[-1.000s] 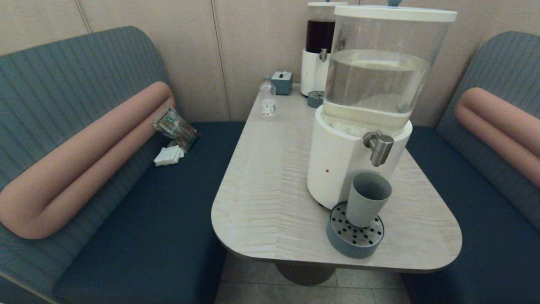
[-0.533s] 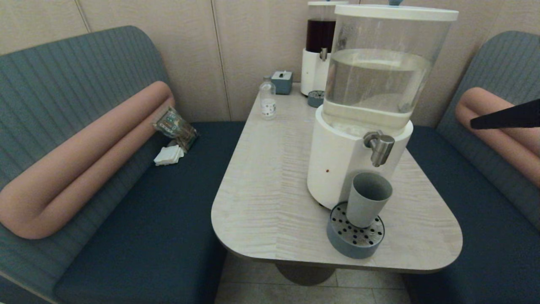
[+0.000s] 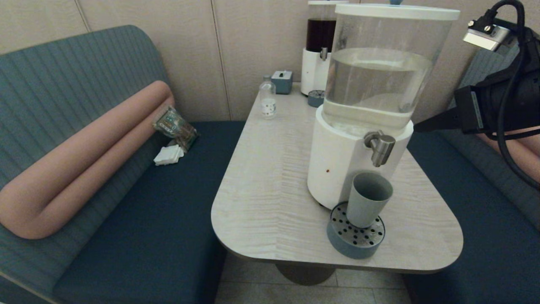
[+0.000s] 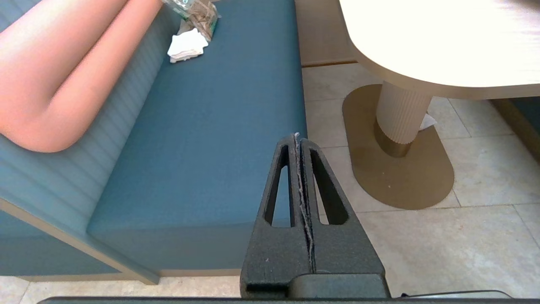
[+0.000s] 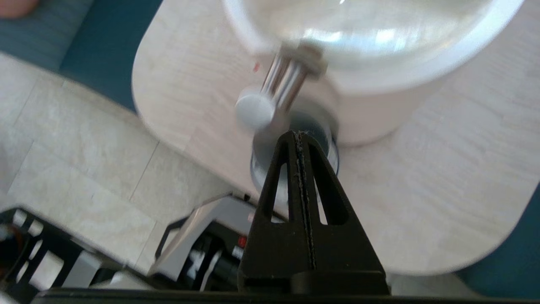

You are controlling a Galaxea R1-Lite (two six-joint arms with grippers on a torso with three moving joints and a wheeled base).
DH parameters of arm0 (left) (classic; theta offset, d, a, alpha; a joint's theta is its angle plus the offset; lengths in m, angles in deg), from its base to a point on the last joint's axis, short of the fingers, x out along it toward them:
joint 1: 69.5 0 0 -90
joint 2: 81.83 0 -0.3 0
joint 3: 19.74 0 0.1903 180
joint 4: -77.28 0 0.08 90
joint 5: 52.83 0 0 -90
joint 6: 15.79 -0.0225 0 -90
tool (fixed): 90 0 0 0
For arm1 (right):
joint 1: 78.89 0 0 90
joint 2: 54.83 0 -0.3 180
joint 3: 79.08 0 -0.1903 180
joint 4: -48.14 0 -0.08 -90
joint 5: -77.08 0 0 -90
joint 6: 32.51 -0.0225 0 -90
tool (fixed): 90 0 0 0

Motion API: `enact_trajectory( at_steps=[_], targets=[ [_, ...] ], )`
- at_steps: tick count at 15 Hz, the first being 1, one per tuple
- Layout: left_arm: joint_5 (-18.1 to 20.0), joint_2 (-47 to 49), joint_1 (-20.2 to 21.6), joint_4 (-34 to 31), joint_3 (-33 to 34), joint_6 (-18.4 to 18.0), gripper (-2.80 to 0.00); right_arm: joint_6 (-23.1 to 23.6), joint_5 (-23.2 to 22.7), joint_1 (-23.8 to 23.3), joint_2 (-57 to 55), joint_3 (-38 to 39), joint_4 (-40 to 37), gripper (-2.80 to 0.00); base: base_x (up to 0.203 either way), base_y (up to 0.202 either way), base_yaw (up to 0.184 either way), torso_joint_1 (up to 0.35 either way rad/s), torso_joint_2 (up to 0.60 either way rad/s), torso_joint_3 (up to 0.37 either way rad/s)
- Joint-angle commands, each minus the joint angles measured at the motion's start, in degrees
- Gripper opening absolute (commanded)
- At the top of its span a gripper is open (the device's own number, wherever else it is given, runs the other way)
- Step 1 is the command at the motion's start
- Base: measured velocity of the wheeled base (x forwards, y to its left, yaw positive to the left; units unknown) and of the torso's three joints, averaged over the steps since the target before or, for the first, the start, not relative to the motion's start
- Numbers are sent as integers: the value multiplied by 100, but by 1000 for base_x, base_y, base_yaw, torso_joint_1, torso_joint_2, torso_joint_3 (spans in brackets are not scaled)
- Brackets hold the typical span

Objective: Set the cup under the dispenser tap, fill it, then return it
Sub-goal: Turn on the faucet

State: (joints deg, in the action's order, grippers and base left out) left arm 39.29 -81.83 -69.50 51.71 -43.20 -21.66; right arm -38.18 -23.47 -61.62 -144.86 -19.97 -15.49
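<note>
The cup (image 3: 368, 199), a matte grey-blue tapered tumbler with no handle, stands upright on the round perforated drip tray (image 3: 355, 242), directly below the dispenser tap (image 3: 381, 147). The tap is a short brushed-steel cylinder sticking out of the dispenser's white base (image 3: 333, 169), with the mouth of the cup just under its spout. Above the base sits the clear tank (image 3: 382, 71), partly filled with clear liquid and capped by a white lid.

The right gripper (image 3: 422, 126) hangs in the air on the right side of the dispenser, level with the base rim, its black fingers pressed together into one wedge and holding nothing. Its tip points toward the dispenser, apart from the tap. In the right wrist view the tap (image 5: 280, 86) is smeared, and the cup seems mostly hidden behind the finger wedge (image 5: 300, 177).

The left gripper (image 4: 298, 143) is parked low, well away from the dispenser, over the floor tiles beside the blue bench seat (image 4: 202, 139), fingers closed and empty.

The dispenser stands on a pale wood-grain table (image 3: 270, 185) with rounded corners.
</note>
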Motion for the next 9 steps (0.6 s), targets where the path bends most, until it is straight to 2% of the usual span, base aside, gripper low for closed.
enact_trajectory(
  at_steps=[1,9],
  targets=[
    [-1,9,0,0,1,-2,-280,4,0,-14,-217,15,1,-280,0,0,0,0,0,0],
    [-1,9,0,0,1,-2,-280,-13,-79,-5,-374,111,53,-280,0,0,0,0,0,0]
  ],
)
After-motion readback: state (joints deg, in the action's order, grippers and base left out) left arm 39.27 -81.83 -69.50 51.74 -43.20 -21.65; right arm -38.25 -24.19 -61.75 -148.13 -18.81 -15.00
